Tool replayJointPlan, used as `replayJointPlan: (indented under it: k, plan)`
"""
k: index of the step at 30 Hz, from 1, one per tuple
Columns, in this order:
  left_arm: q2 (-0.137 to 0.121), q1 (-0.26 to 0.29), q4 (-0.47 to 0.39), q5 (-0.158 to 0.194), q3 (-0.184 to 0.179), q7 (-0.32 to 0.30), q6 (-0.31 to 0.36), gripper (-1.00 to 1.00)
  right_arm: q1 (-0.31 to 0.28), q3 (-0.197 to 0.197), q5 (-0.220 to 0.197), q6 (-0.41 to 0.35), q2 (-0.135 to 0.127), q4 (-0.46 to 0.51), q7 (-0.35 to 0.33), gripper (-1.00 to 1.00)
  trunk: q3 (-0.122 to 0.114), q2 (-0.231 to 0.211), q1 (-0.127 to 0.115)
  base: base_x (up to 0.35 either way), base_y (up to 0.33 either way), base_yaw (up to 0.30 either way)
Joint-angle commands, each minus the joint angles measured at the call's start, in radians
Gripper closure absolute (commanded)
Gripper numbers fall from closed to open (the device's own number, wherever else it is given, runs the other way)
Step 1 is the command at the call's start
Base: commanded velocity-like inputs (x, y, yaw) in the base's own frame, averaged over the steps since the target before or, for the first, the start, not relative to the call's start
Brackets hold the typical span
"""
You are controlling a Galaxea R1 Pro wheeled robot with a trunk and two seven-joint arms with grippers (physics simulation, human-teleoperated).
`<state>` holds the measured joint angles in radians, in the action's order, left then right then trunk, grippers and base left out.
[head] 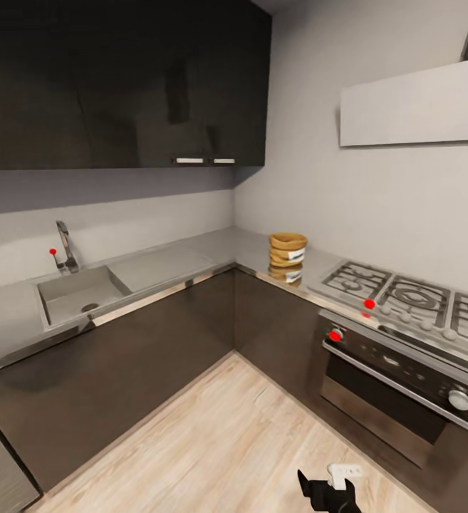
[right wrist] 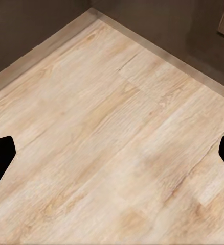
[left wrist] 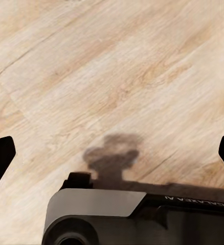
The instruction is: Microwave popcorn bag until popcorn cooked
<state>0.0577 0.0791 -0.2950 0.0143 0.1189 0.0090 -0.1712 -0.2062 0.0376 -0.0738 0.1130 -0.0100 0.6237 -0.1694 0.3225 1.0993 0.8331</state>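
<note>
The small crumpled orange-tan popcorn bag [head: 288, 250] is seen on the glossy grey countertop [head: 191, 258] beside the hob, both wide-spread grippers empty, so it could be toppled by a hurried approach.

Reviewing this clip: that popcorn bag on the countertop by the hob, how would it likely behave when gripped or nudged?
The popcorn bag looks like crumpled paper, so it probably dents under a squeeze. It stands tall on a narrow base, so a push might tip it. The glossy countertop may let it slide.

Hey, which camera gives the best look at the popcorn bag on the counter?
The head view: the popcorn bag stands upright on the countertop, beside the gas hob. Both wrist views look down at the wooden floor instead.
</note>
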Motion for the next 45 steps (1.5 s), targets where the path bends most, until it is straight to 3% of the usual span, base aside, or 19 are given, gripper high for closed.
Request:
replayJointPlan:
  k: [1, 8, 29, 36, 45]
  plan:
    - [0.001, 0.001, 0.001, 0.003, 0.005, 0.001, -0.003, -1.00, 0.001, 0.003, -0.007, 0.002, 0.002, -0.001, -0.008, -1.00, 0.001, 0.001, 0.000, 0.229, 0.204, 0.000]
    - [0.001, 0.001, 0.002, 0.003, 0.004, 0.001, -0.003, -1.00, 0.002, 0.002, -0.012, 0.002, 0.002, -0.002, -0.007, -1.00, 0.001, 0.001, 0.000, 0.273, 0.245, -0.044]
    - [0.001, 0.001, 0.002, -0.005, -0.001, 0.000, -0.004, -1.00, 0.002, 0.007, -0.020, 0.002, 0.002, -0.007, -0.006, -1.00, 0.001, 0.001, 0.000, 0.282, 0.263, -0.292]
    - [0.001, 0.001, 0.001, 0.001, 0.002, 0.001, -0.003, -1.00, 0.003, 0.007, -0.021, 0.002, 0.004, -0.009, 0.020, -1.00, 0.001, 0.001, 0.000, 0.058, 0.055, -0.300]
    - [0.001, 0.001, 0.001, 0.004, 0.005, 0.002, -0.003, -1.00, 0.005, 0.007, -0.019, 0.002, 0.025, -0.010, 0.031, -1.00, 0.001, 0.001, 0.000, 0.001, 0.001, -0.300]
